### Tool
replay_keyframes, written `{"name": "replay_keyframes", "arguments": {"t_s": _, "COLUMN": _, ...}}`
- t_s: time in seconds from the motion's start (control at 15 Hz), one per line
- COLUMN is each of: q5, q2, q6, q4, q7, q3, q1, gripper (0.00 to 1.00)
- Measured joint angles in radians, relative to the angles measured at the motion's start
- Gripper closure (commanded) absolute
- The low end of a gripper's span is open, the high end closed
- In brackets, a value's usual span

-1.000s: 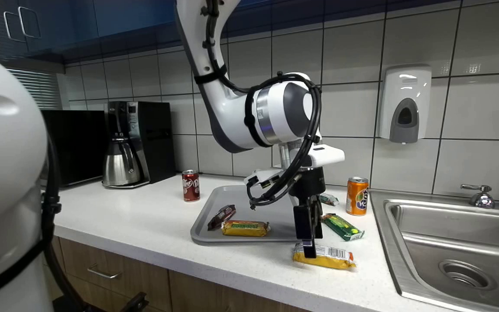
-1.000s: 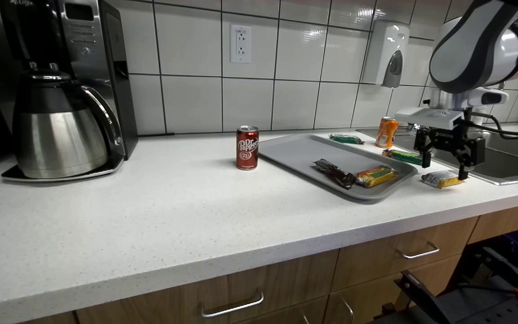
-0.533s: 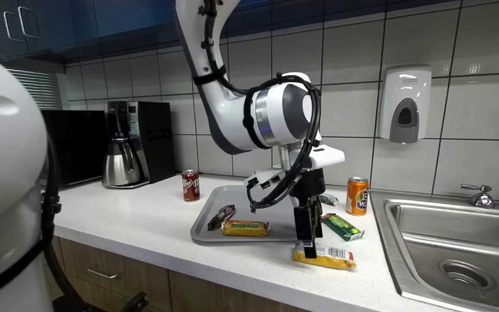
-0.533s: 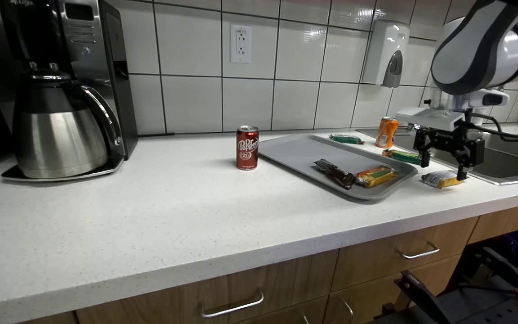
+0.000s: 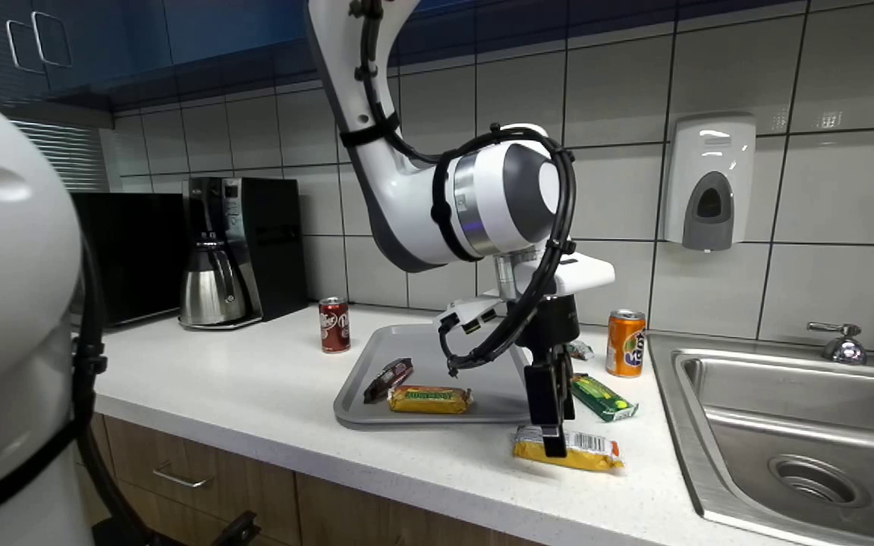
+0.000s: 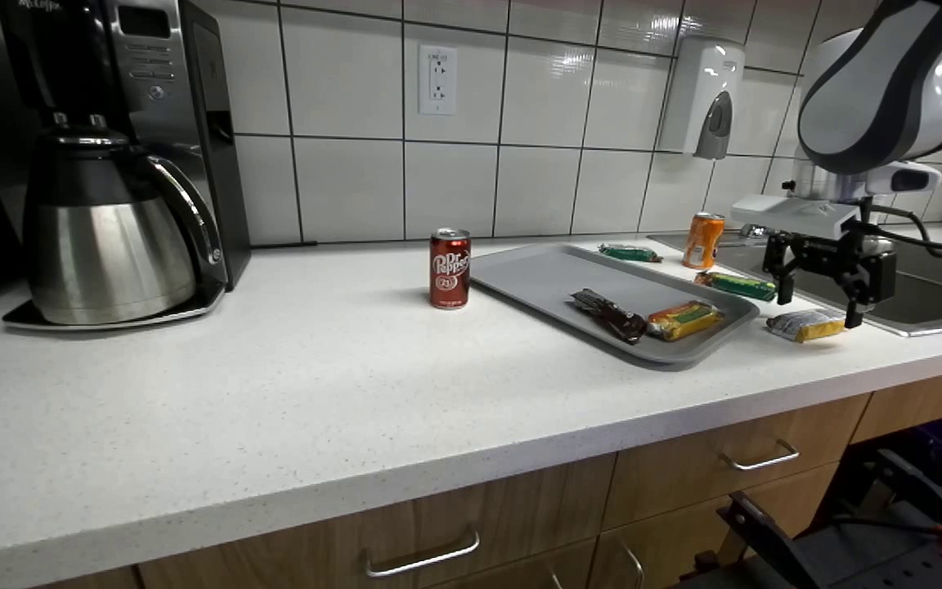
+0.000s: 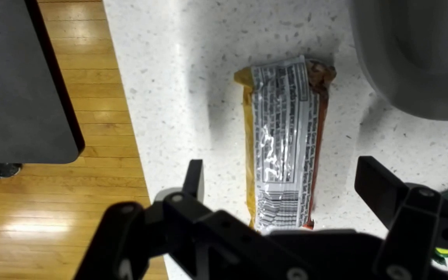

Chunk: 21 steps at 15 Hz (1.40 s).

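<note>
A wrapped bar with a printed silver back and yellow sides (image 7: 282, 128) lies on the white counter, between the tray and the sink. My gripper (image 7: 282, 173) points down over it, open. One finger is on each side of the bar in the wrist view, with counter visible in both gaps, so neither touches it. The near end of the bar is hidden behind the gripper body. In both exterior views the gripper (image 5: 561, 432) hangs above the bar (image 5: 589, 452), a finger partly covering it in an exterior view. The height of the fingertips over the counter is hard to tell.
A grey tray (image 6: 545, 278) holds a brown bar (image 6: 606, 313) and a yellow bar (image 6: 684, 320). Green bars (image 6: 735, 285) (image 6: 630, 253) and an orange can (image 5: 625, 345) stand near the sink (image 5: 680, 425). A red can (image 6: 449, 270) and coffee maker (image 5: 262, 243) are farther off.
Over the last half second my gripper has shifted slightly to the right in both exterior views. The bar beneath has not moved, and the jaws stay apart.
</note>
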Motion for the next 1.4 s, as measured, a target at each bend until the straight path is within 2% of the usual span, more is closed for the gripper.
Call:
{"name": "replay_keyframes", "arguments": {"t_s": 0.07, "q5": -0.002, "q2": 0.0, "q6": 0.0, "q4": 0.0, "q7": 0.0, "q3": -0.001, "q1": -0.001, "gripper": 0.18}}
{"name": "replay_keyframes", "arguments": {"t_s": 0.13, "q5": -0.003, "q2": 0.0, "q6": 0.0, "q4": -0.001, "q7": 0.0, "q3": -0.002, "q1": -0.001, "gripper": 0.28}}
{"name": "replay_keyframes", "arguments": {"t_s": 0.6, "q5": -0.004, "q2": 0.0, "q6": 0.002, "q4": -0.005, "q7": 0.0, "q3": -0.006, "q1": -0.001, "gripper": 0.81}}
{"name": "replay_keyframes", "arguments": {"t_s": 1.13, "q5": -0.023, "q2": -0.009, "q6": 0.004, "q4": -0.011, "q7": 0.0, "q3": -0.006, "q1": -0.001, "gripper": 0.83}}
{"name": "replay_keyframes", "arguments": {"t_s": 1.4, "q5": -0.053, "q2": -0.061, "q6": 0.004, "q4": -0.032, "q7": 0.0, "q3": -0.004, "q1": 0.0, "gripper": 0.83}}
